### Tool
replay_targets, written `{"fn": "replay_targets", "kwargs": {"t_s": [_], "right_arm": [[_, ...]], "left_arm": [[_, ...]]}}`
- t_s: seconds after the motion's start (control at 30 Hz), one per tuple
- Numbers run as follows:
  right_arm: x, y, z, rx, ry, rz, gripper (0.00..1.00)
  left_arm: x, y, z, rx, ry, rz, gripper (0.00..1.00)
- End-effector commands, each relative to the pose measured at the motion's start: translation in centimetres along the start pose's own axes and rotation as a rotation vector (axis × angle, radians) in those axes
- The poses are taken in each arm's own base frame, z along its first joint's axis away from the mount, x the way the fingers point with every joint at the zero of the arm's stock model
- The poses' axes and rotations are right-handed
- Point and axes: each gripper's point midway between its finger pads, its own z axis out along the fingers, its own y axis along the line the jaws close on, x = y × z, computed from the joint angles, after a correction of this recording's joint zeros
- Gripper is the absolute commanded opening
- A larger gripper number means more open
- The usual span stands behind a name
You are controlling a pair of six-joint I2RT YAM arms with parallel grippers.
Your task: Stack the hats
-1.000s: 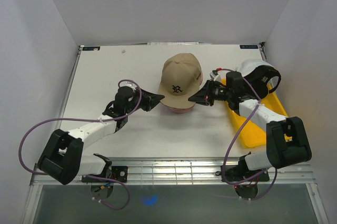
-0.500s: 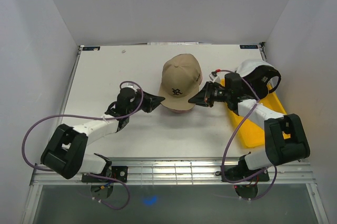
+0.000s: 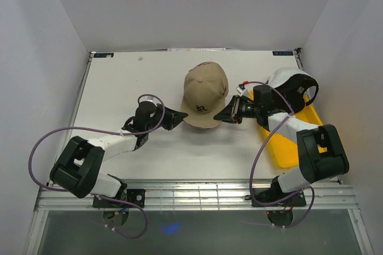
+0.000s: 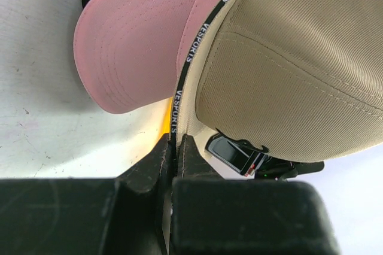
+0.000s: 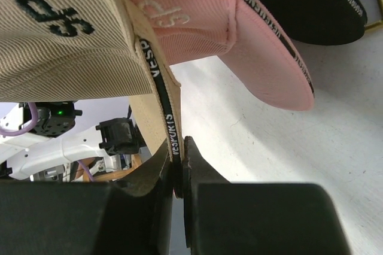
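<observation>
Both arms gripped the tan cap (image 3: 205,90) at mid-table, the left gripper (image 3: 182,114) and right gripper (image 3: 218,114) each pressed tight on its lower edge band from opposite sides. The cap, front facing the arms' bases, sat squarely between them, over the pink cap (image 4: 137,45) and black cap (image 5: 305,0). A white cap (image 3: 293,81) lay by the yellow tray (image 3: 287,150), well clear

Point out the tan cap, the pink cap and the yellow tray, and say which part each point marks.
tan cap (image 3: 205,87), top external view, top of the crown
pink cap (image 4: 131,45), left wrist view, middle of the brim
yellow tray (image 3: 284,152), top external view, bare part near its near end
</observation>
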Motion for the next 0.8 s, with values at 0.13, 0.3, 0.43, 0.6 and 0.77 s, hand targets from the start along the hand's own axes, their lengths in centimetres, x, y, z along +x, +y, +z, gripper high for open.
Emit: {"fn": "replay_targets", "kwargs": {"t_s": [0.13, 0.3, 0.43, 0.6, 0.77], "right_arm": [[2.2, -5.5, 0.4, 0.173, 0.036, 0.036, 0.08], [2.2, -5.9, 0.4, 0.192, 0.036, 0.031, 0.08], [2.1, -6.2, 0.4, 0.204, 0.036, 0.027, 0.08], [1.9, -6.2, 0.4, 0.210, 0.035, 0.018, 0.08], [1.5, -5.6, 0.3, 0.211, 0.027, 0.004, 0.13]], "left_arm": [[0.3, 4.1, 0.1, -0.121, 0.009, 0.004, 0.00], [0.2, 5.0, 0.4, -0.148, 0.004, 0.000, 0.00], [0.1, 5.3, 0.6, -0.158, 0.006, 0.002, 0.00], [0.1, 5.3, 0.6, -0.155, 0.005, 0.013, 0.01], [0.0, 5.1, 0.4, -0.149, 0.000, 0.025, 0.27]]}}
